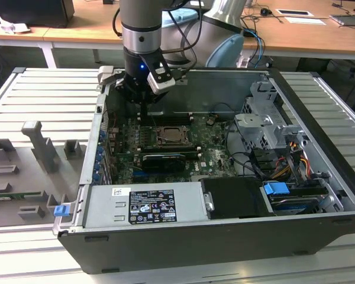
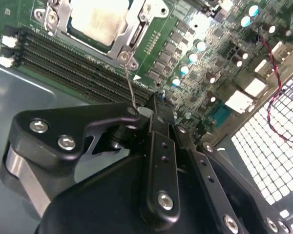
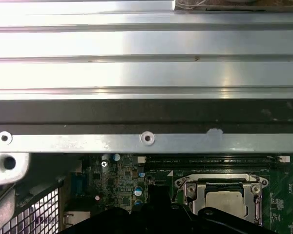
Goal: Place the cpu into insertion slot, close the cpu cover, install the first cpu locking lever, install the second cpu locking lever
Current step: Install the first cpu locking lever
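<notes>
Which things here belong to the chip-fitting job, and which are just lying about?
Job:
chip
cover
lever
gripper

Lying about:
memory slots
power supply
drive cage
grey blocks

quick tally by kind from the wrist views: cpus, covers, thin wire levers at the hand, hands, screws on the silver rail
cpu: 1
cover: 1
lever: 1
hand: 1
rail screws: 2
total: 6
</notes>
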`<state>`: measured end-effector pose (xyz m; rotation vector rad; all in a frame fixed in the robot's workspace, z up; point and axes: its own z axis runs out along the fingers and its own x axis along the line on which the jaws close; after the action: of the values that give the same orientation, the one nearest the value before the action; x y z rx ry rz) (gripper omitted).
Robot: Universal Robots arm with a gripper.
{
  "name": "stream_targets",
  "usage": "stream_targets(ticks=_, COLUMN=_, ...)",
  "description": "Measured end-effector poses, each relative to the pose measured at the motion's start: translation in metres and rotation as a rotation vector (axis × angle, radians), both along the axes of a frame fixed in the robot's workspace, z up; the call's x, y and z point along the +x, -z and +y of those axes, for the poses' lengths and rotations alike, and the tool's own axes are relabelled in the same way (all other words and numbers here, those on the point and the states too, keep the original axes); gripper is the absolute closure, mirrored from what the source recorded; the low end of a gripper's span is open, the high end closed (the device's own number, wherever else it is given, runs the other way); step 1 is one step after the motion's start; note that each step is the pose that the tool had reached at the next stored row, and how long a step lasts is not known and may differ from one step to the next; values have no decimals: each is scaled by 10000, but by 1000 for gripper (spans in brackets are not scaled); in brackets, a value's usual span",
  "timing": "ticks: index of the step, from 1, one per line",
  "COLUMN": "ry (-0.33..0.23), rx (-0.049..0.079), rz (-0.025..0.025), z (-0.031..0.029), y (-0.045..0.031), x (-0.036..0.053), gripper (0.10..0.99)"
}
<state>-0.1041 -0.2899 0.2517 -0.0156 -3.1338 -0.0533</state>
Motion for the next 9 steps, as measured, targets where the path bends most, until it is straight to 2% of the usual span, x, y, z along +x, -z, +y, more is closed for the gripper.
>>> stream_targets(ticks=9, ry=0, rx=-1, rz=1, z=0, y=-2, x=40, gripper=980)
